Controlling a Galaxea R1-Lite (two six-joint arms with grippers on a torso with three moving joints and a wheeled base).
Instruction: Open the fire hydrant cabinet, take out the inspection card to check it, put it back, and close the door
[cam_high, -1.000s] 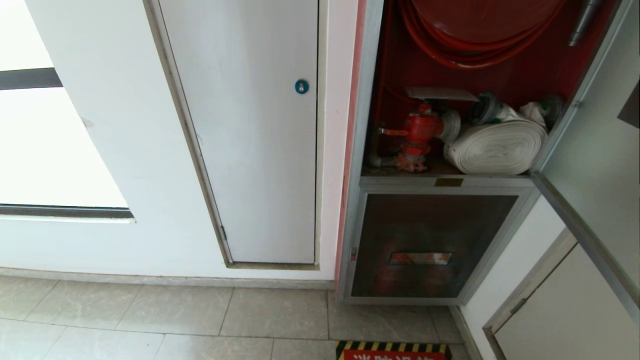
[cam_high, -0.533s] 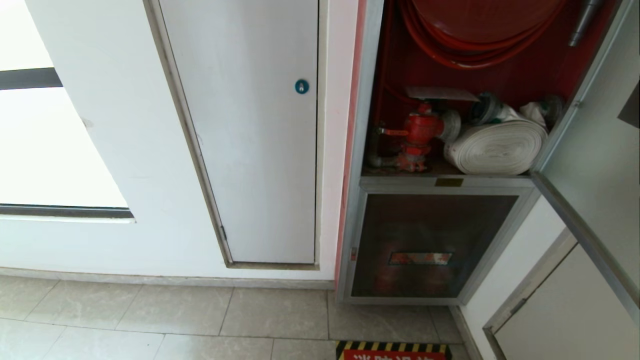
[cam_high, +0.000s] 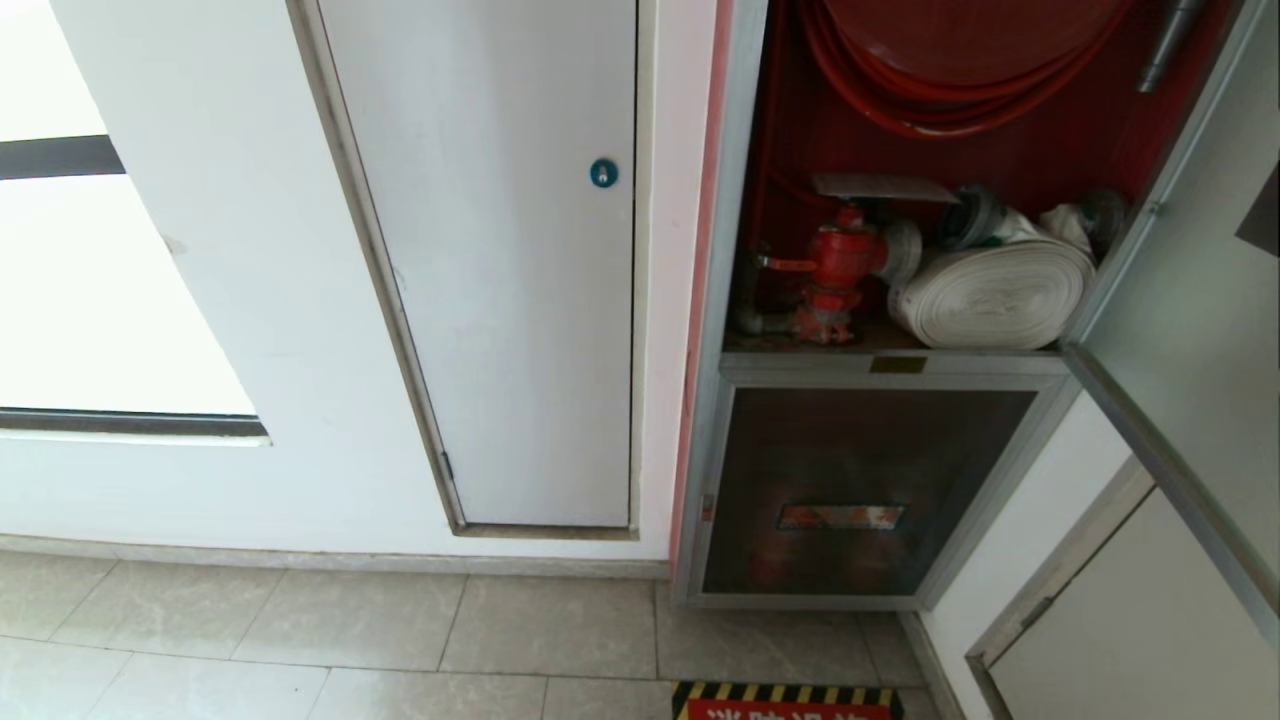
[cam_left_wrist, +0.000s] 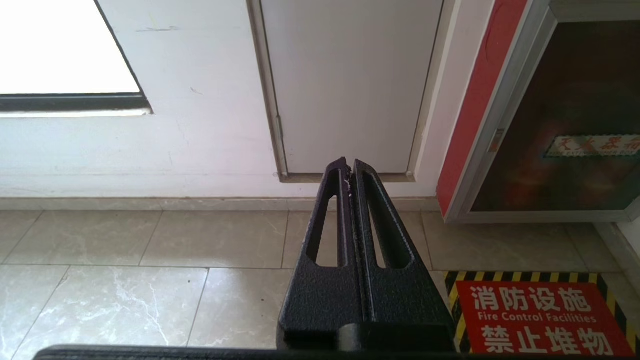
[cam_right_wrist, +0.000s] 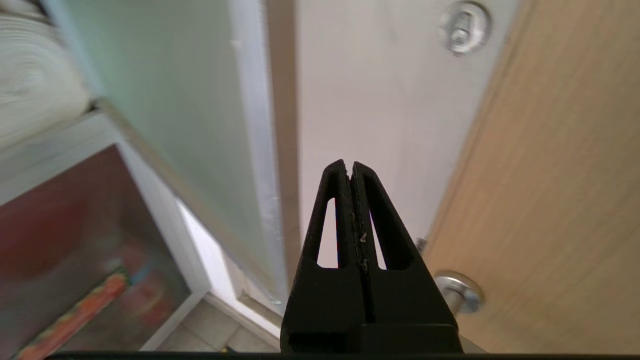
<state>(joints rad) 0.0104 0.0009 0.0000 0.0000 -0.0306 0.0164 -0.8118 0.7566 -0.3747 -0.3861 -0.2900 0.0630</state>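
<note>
While neither arm shows in the head view, each wrist view shows its own claw. Left claw (cam_left_wrist: 350, 167): fingers pressed fully together, nothing between them, held low over the tiled floor (cam_left_wrist: 150, 250). A red floor sign (cam_left_wrist: 540, 315) with a yellow-black striped border lies just to one side of it.

Right claw (cam_right_wrist: 350, 170): fingers likewise pressed together, empty, pointing at a white wall panel (cam_right_wrist: 380, 110). A wooden door (cam_right_wrist: 565, 175) with a round metal knob (cam_right_wrist: 457, 292) lies to one side, the framed edge of the glass door (cam_right_wrist: 175, 115) to the other.

Farther back, the fire hydrant cabinet (cam_high: 715, 300) stands at the right of the head view, against the wall. Its door (cam_high: 1190, 330) is swung open to the right, its glass face slanted to the camera. Inside the red-lined upper compartment: red hose reel (cam_high: 960, 70) at top, red valve (cam_high: 835, 260) at lower left, white flat hose roll (cam_high: 1000, 295) beside it on the shelf.

A thin whitish sheet (cam_high: 880, 187) rests flat above the valve; print not legible, so cannot confirm it is the inspection card.

Below the shelf, a shorter dark glass panel (cam_high: 860, 490) with a red rectangular label is shut. Left of the cabinet: a plain white panel (cam_high: 500, 300) with a small blue round lock (cam_high: 603, 173), also shut.
</note>
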